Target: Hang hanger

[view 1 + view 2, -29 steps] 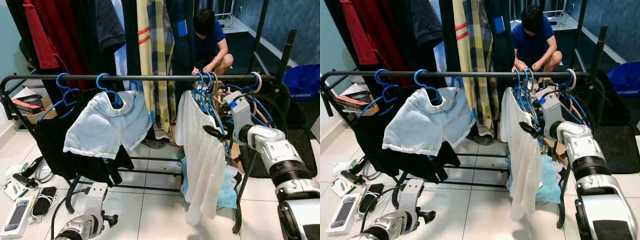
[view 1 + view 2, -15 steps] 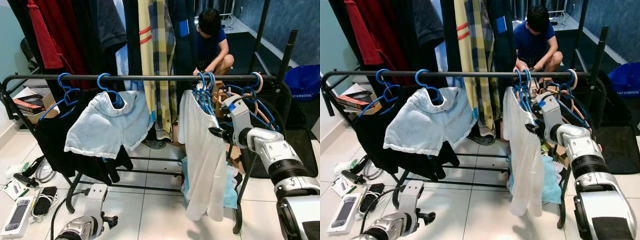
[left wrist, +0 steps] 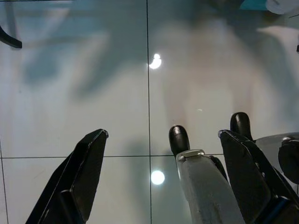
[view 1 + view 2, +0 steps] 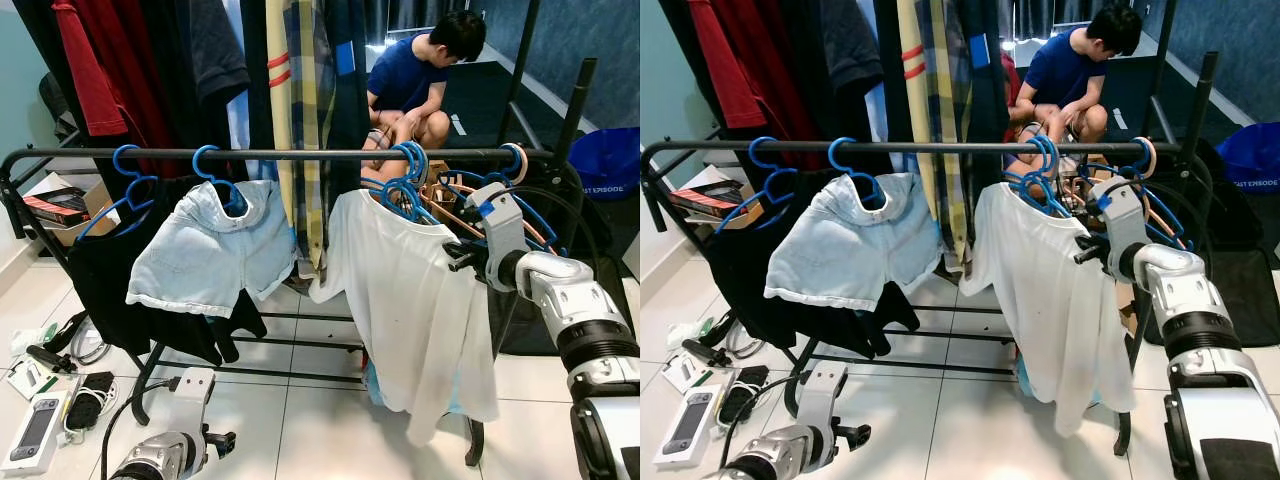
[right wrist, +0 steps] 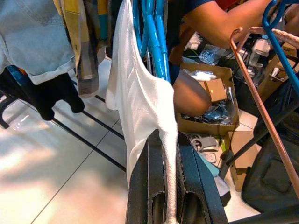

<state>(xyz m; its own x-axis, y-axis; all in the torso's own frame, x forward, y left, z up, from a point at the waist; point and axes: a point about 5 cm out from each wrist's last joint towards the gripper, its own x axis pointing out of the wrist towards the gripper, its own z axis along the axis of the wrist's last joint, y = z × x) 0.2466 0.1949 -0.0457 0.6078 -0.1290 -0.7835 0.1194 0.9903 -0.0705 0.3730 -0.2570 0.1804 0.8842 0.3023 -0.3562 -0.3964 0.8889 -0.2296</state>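
**White shirt already on the rail**

The black clothes rail [image 4: 250,155] spans the room. At its three o'clock end a white shirt [image 4: 415,300] hangs from a blue hanger [image 4: 405,190], hooked on. The right gripper [image 4: 455,262] is pinched shut on the shirt's shoulder. Soft, light cloth slips; better to grip the stiff hanger neck. The left gripper [image 3: 161,177] hangs spread over floor tiles.

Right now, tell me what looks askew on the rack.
The white shirt hangs lopsided from its blue hanger on the rail: the right tool is pinching its edge and pulling it sideways, so the cloth spreads out at a slant.
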